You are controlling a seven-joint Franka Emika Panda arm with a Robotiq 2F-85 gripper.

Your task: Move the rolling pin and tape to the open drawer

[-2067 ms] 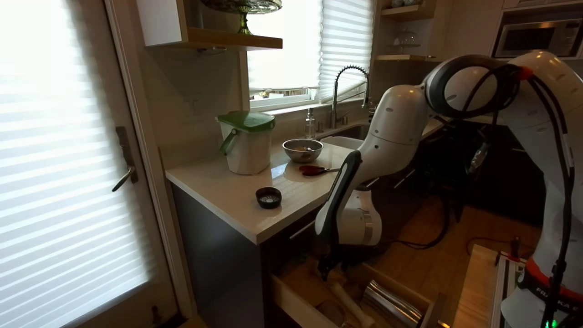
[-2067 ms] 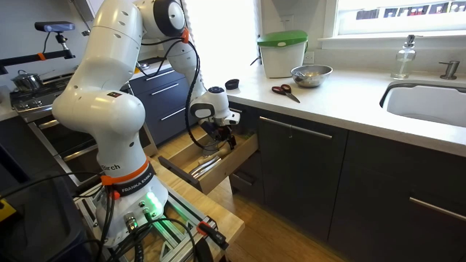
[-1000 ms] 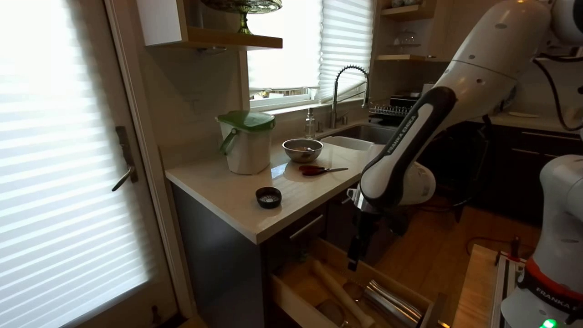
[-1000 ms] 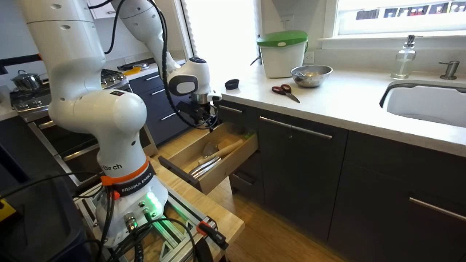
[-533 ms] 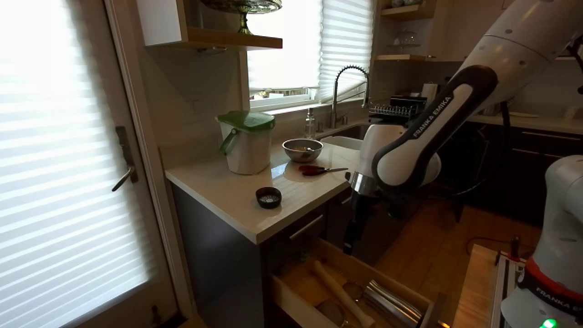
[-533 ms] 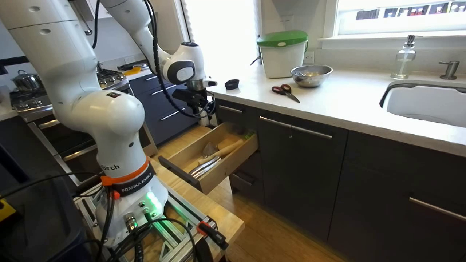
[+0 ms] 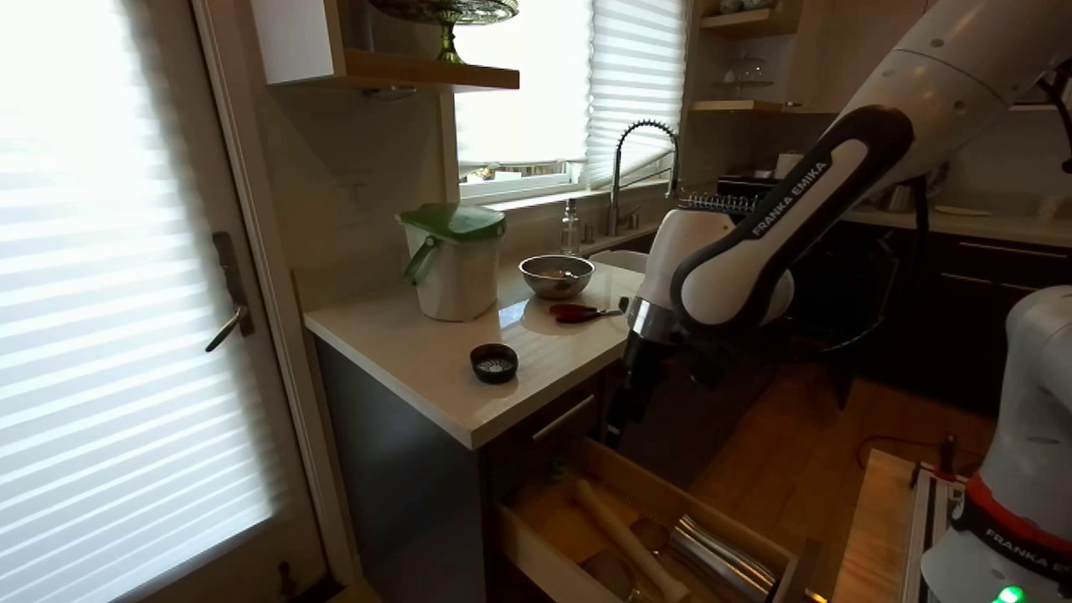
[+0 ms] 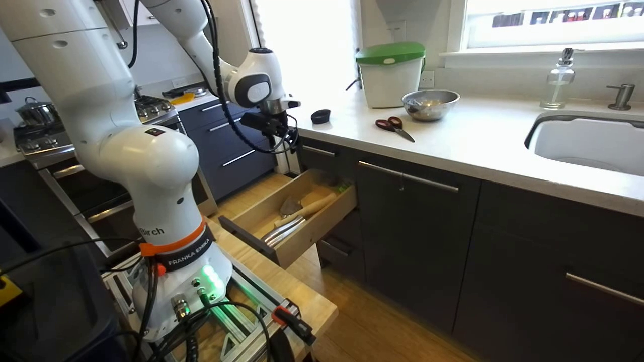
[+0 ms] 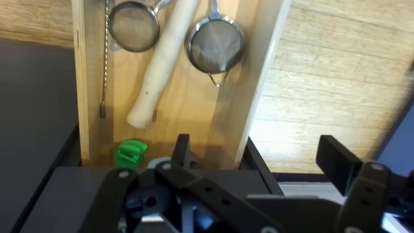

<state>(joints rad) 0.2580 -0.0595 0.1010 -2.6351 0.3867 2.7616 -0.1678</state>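
While the gripper [image 9: 255, 143] is spread wide, the rolling pin [image 9: 160, 66] is bounded by drawer walls [image 8: 322, 224]; a margin is left between tape [image 8: 320, 116] and counter edge [image 7: 536, 398].

Scissors [image 8: 396, 127] (red-handled) on counter [image 8: 483, 138] near metal bowl [image 8: 431, 109], green-lidded bin [image 8: 391, 83].

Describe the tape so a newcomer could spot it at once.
Find the white counter, then its corner by the open drawer. Between that corner and the green-lidded bin sits the tape: small, squat, round. Its black outside sets it apart from the silvery bowl and red-handled scissors.
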